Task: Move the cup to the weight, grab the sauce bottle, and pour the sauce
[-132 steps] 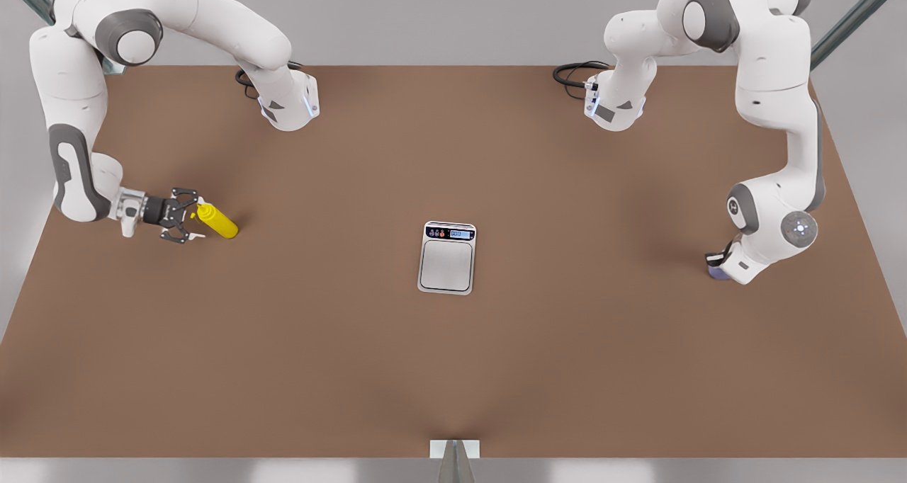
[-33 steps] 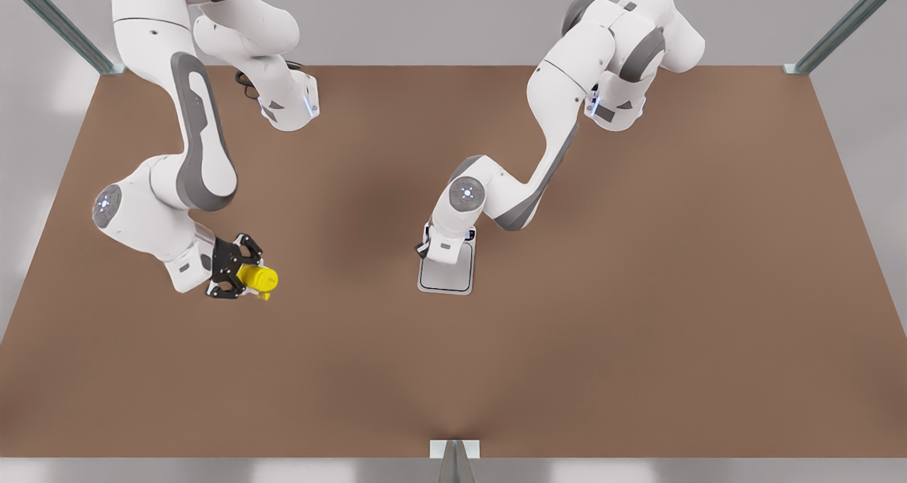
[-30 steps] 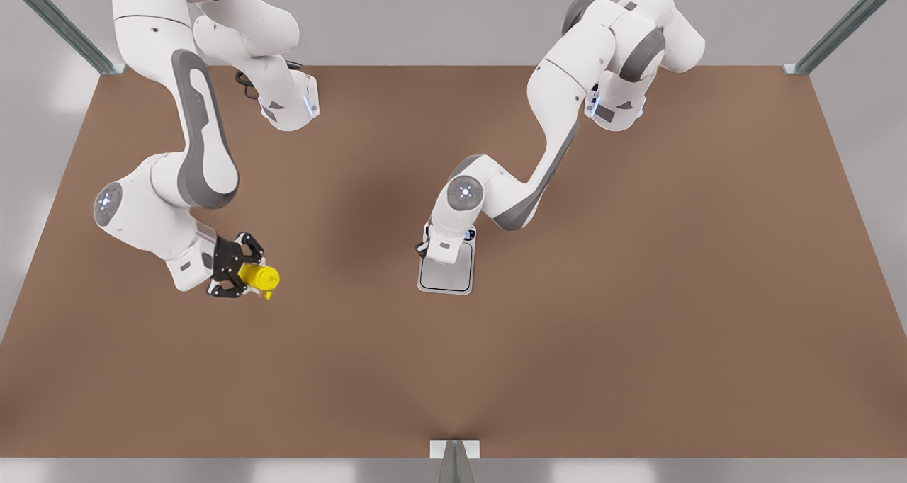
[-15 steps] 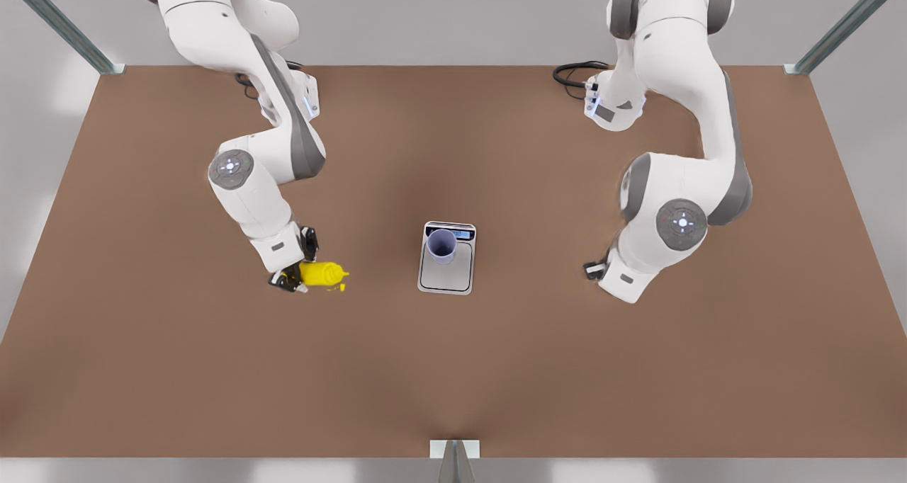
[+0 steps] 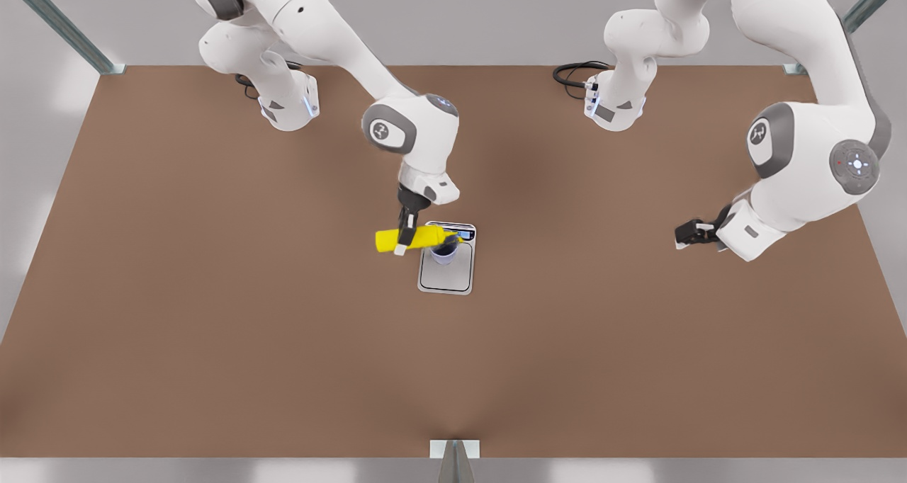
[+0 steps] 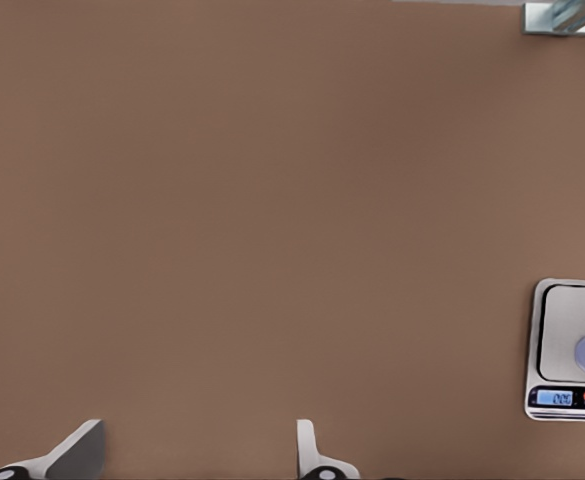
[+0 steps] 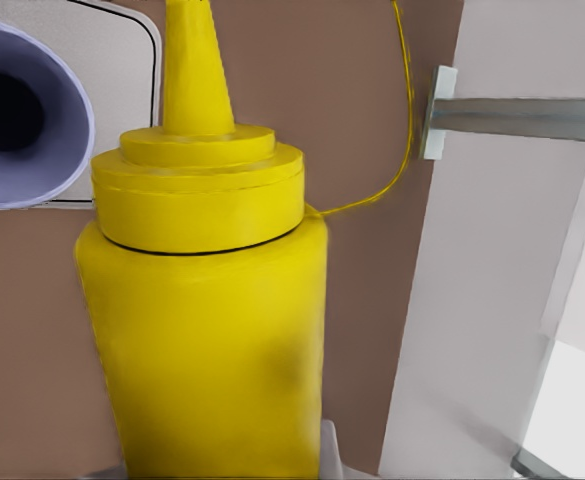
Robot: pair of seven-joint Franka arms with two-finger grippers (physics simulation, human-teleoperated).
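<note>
Clenched on the bright yellow cylindrical sauce bottle (image 5: 414, 239), my right gripper (image 5: 405, 241) holds it lying almost level over the table, nozzle aimed toward the front view's right. Half a second ago that bottle hung well off to the front view's left; now its nozzle reaches over the small pale lavender-blue cup (image 5: 444, 251) standing on the flat silver-grey scale (image 5: 446, 274) with its steel plate and dark display strip. So carrying is done and pouring is the step in hand.

From the right wrist view the nozzle tip seems to sit just beside the cup (image 7: 22, 115) rim rather than squarely over the dark mouth, though the angle makes that hard to judge.

Meanwhile my left gripper (image 5: 698, 233) has pulled back toward the front view's right, well apart from the scale, fingers (image 6: 72, 452) spread and empty, waiting above the brown tabletop (image 5: 212, 341).
</note>
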